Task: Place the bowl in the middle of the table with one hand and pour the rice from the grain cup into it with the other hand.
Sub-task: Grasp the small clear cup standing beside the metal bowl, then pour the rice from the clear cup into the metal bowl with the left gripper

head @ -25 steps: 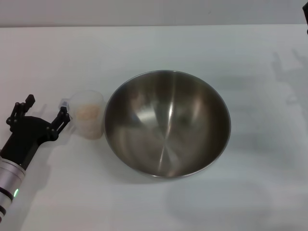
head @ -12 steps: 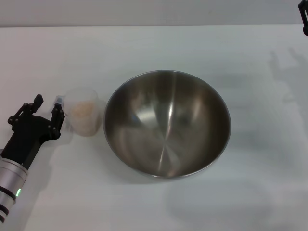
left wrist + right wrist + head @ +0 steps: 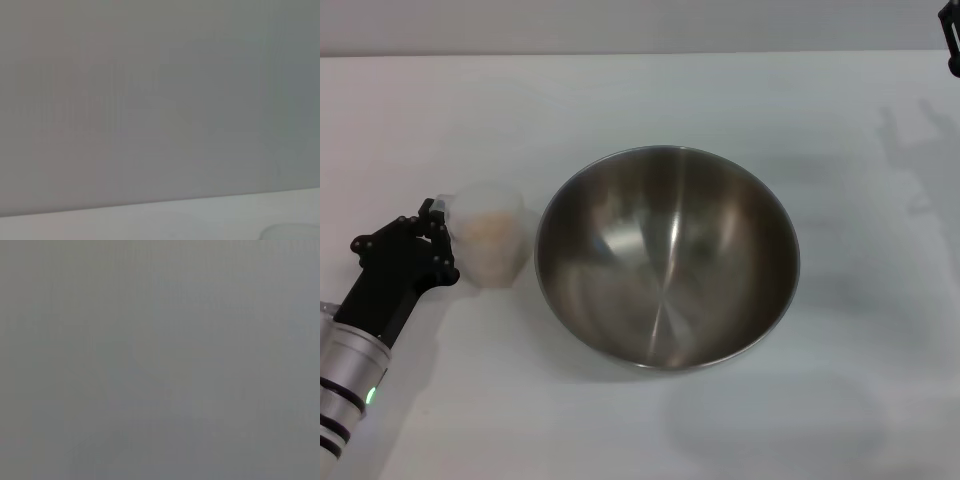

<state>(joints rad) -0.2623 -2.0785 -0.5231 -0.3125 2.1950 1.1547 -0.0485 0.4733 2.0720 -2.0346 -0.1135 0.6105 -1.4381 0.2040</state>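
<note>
the left gripper (image 3: 432, 245) sits at the grain cup (image 3: 490, 245), its dark fingers (image 3: 438, 262) closing around the cup's handle; whether they hold it firmly yet, i cannot tell. the cup stands upright on the surface (image 3: 650, 90) just beside the bowl (image 3: 665, 255), with the rice (image 3: 492, 228) showing as a pale beige heap inside. the bowl sits empty near the middle of the surface. to do this grasp well, the fingers should straddle the cup's handle and pinch it firmly, then lift straight before tipping over the bowl's rim. the right gripper (image 3: 953, 40) is parked at the far right edge, barely in frame. the head view gives the whole layout; the left wrist view shows only blank wall, a strip of surface and a faint curved rim, and the right wrist view shows plain grey.
</note>
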